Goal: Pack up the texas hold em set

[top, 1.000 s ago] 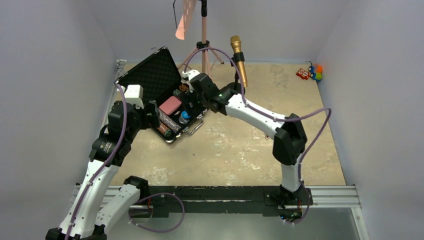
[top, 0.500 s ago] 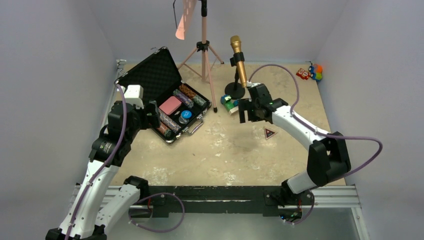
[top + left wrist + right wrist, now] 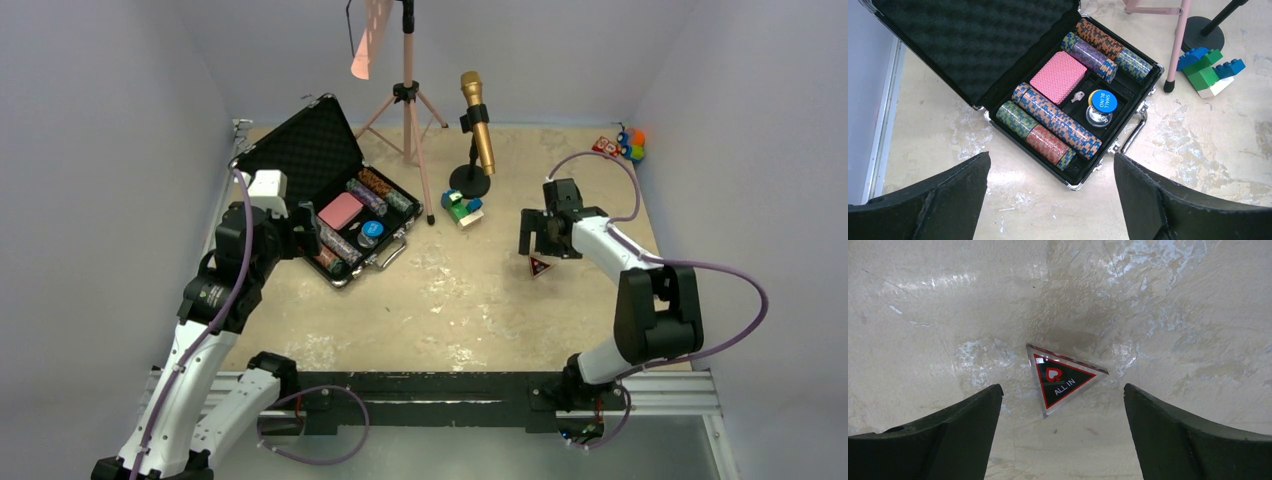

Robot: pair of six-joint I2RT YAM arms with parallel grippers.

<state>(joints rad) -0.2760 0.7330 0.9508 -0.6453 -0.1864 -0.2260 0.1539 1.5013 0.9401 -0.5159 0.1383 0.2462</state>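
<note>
The black silver-edged briefcase (image 3: 296,152) lies open at the back left, also in the left wrist view (image 3: 968,55). It holds chip stacks (image 3: 1055,122), the pink card deck (image 3: 1058,76) and a blue button (image 3: 1101,99). The triangular "ALL IN" button (image 3: 1060,379) lies flat on the table at the right (image 3: 539,266). My right gripper (image 3: 1062,410) is open and hovers just above and behind it, jaws either side. My left gripper (image 3: 1050,172) is open and empty, above the briefcase's near corner. The yellow button is partly in view under the blue one.
Green and blue toy blocks (image 3: 461,208) lie by the gold microphone (image 3: 476,125) on its stand. A pink tripod (image 3: 407,95) stands behind the briefcase. Small toys (image 3: 620,145) sit in the far right corner. Walls close in on three sides.
My right arm has swung from over the briefcase across to the right and now hovers over the triangular button. The left arm has not moved.
</note>
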